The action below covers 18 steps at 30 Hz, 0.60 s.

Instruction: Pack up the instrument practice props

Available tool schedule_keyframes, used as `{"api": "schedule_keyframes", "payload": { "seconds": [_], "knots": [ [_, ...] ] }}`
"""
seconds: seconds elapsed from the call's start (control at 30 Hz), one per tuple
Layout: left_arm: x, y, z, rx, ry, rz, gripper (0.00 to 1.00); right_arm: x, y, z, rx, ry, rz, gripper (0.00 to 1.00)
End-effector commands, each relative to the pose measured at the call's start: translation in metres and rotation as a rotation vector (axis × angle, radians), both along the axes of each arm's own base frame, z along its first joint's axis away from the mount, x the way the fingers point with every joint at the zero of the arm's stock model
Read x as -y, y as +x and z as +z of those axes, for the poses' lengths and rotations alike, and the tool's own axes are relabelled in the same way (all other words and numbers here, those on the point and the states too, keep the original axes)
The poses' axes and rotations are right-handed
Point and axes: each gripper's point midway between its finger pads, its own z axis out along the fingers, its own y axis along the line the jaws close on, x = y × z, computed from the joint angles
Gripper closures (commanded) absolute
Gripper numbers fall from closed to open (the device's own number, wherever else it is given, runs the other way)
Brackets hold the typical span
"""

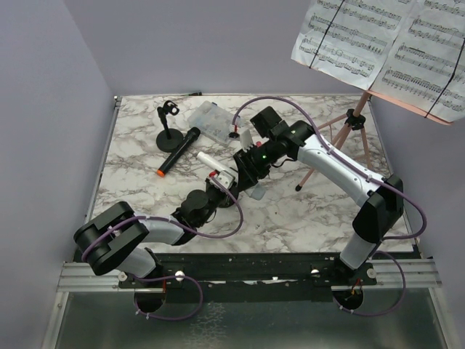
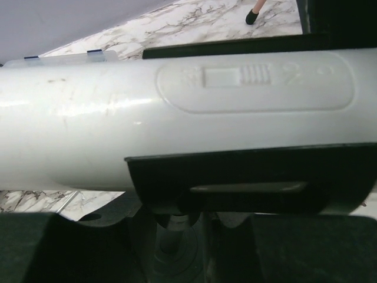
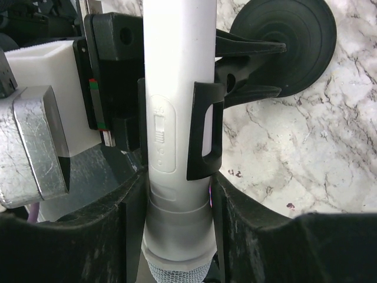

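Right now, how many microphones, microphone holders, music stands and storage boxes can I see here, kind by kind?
Microphones: 2 (black microphone, white microphone)
Mic holders: 2 (standing mic holder, clipped mic holder on the white one)
Music stands: 1 (pink tripod music stand)
Boxes: 1 (clear plastic box)
Total: 6

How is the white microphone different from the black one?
The white plastic microphone with a grey mesh head is between the right gripper's part-open jaws; the black microphone with an orange end lies untouched on the marble table. The white one sits in a black clip; the black one lies loose. Both are long, handheld sticks.
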Motion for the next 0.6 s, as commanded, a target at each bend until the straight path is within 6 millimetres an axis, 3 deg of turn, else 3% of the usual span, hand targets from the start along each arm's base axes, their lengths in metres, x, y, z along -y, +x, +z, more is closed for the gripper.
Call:
{"api": "schedule_keyframes", "payload": {
  "seconds": [0.0, 0.3, 0.4, 0.57],
  "knots": [
    [-0.002, 0.005, -0.009, -0.058, -0.014, 0.026, 1.00, -0.003, -0.008, -0.013, -0.049, 0.006, 0.055, 0.52],
    [-0.004, 0.007, -0.010, -0.069, -0.021, 0.031, 1.00, -0.009, -0.006, -0.020, -0.051, 0.025, 0.087, 0.49],
    [-0.006, 0.009, -0.011, -0.075, -0.025, 0.048, 1.00, -0.011, -0.007, -0.021, -0.055, 0.035, 0.098, 0.60],
    [-0.026, 0.019, -0.019, -0.112, -0.051, 0.159, 1.00, -0.008, -0.011, -0.021, -0.067, 0.028, 0.118, 0.85]
  ]
}}
